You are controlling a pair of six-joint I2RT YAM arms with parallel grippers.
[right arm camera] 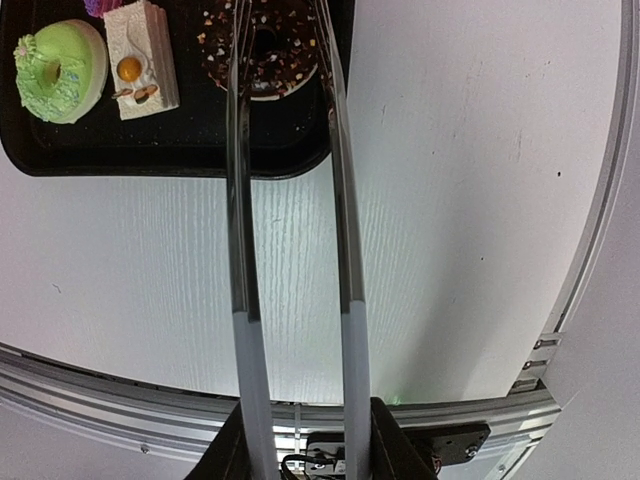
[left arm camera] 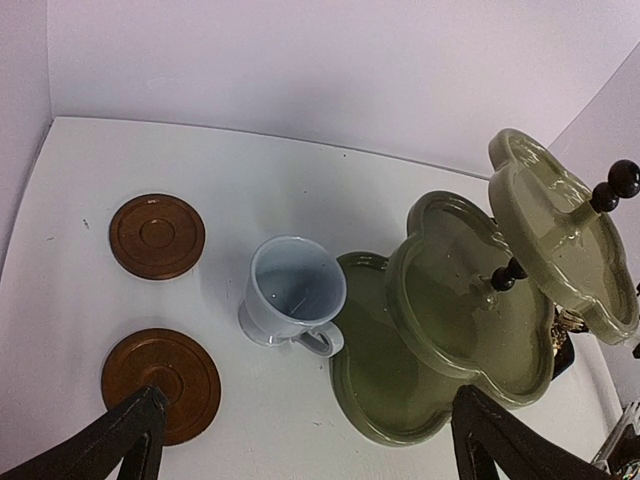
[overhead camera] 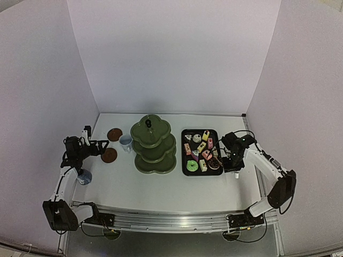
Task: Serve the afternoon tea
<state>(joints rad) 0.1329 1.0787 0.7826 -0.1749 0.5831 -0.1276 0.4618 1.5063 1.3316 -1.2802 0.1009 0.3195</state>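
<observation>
White table (overhead camera: 161, 187): two coasters (overhead camera: 114, 134) (overhead camera: 109, 155), two cups (overhead camera: 126, 142) (overhead camera: 84, 176); left claw (overhead camera: 99, 146) spread, right claw (right arm camera: 305, 445) pinching tongs (right arm camera: 240, 250).

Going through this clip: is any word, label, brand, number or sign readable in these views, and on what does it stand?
None: no view shows any readable text.
The cup, coasters, three-tier stand, black tray, cakes and tongs all look unmarked.
The fittings on the metal rail are too small to show any marking.
</observation>
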